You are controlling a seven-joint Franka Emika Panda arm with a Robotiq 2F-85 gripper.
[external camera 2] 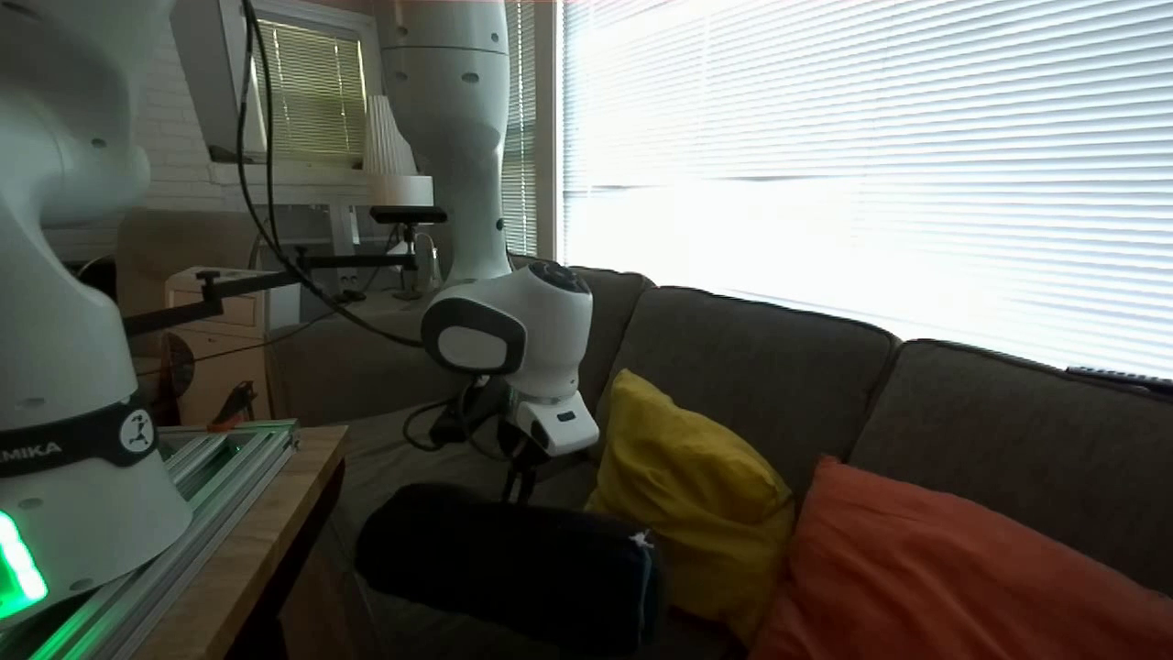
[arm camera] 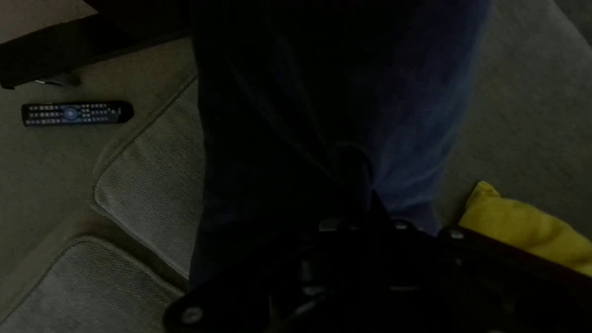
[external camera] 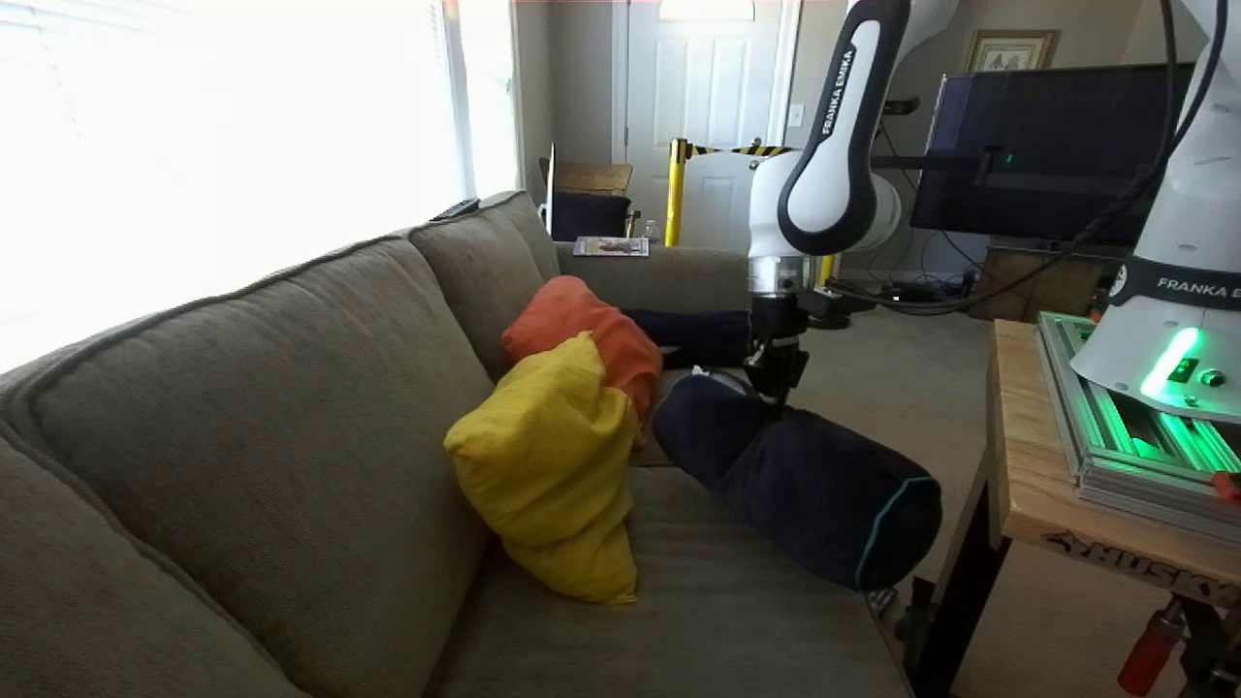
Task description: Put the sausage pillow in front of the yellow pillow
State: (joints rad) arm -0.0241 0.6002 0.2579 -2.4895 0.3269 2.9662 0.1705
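End effector [arm camera: 360, 182] clamps sausage pillow [external camera: 800, 480] nr mid-length, prob for balanced placing by yellow pillow [external camera: 555, 467], w/ sofa [external camera: 698, 620] contact unclear.

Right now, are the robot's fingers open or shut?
Shut: the fingers pinch the sausage pillow; in the wrist view its fabric creases toward them.

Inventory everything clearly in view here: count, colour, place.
Sausage pillow: one, navy, in the gripper
Yellow pillow: one, yellow, on the sofa
Orange pillow: one, orange, on the sofa
Dark cushion: one, navy, sofa's far end
Sofa: one, grey, beside the table
Windows: at least two, white, background
Remote: one, black, floor
Door: one, white, background
Post: at least one, yellow, near the door
TV: one, black, beyond the table
Picture: one, gold-framed, above the TV
Table: one, wooden, under the arm
Arm: one, white, over the sofa
Gripper: one, black, shut on the sausage pillow
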